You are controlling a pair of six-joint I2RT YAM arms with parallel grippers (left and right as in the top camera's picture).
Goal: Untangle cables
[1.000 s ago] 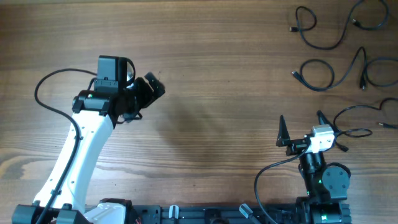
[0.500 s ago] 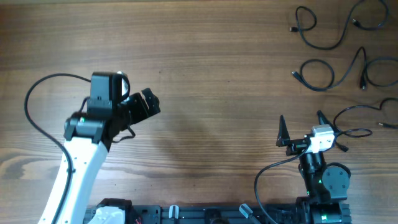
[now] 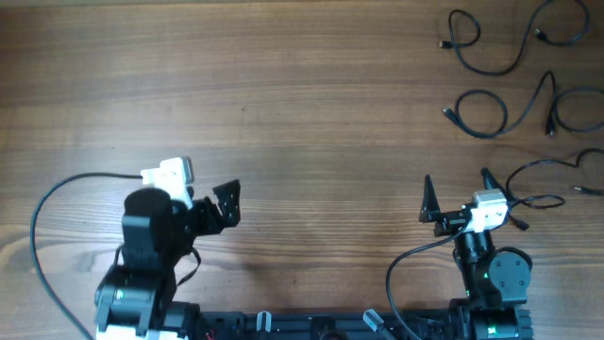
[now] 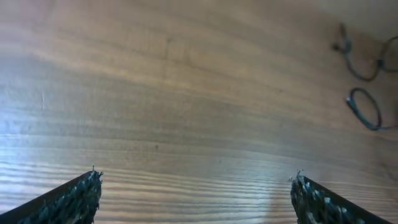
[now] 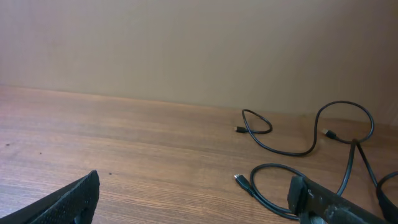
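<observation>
Several separate black cables lie as loose curves at the table's far right: one (image 3: 483, 45) at the top, one (image 3: 479, 113) below it, one (image 3: 570, 106) by the right edge, and one (image 3: 543, 170) just beyond my right gripper. None is knotted to another. My right gripper (image 3: 458, 194) is open and empty, with a cable loop (image 5: 264, 186) and plug on the table near its right finger (image 5: 329, 202). My left gripper (image 3: 226, 201) is open and empty at the front left, far from the cables. Its wrist view shows wide-apart fingertips (image 4: 81, 196) and two distant cables (image 4: 365, 109).
The wooden table (image 3: 321, 104) stretches between the two arms. The left arm's thick black wire (image 3: 57, 203) arcs out at the front left. The arm bases and a black rail (image 3: 311, 326) line the front edge. A plain wall (image 5: 186, 43) stands behind the table.
My left arm has pulled back toward the front left edge, its gripper moving nearer the base and staying open. The right arm and the cables have not moved.
</observation>
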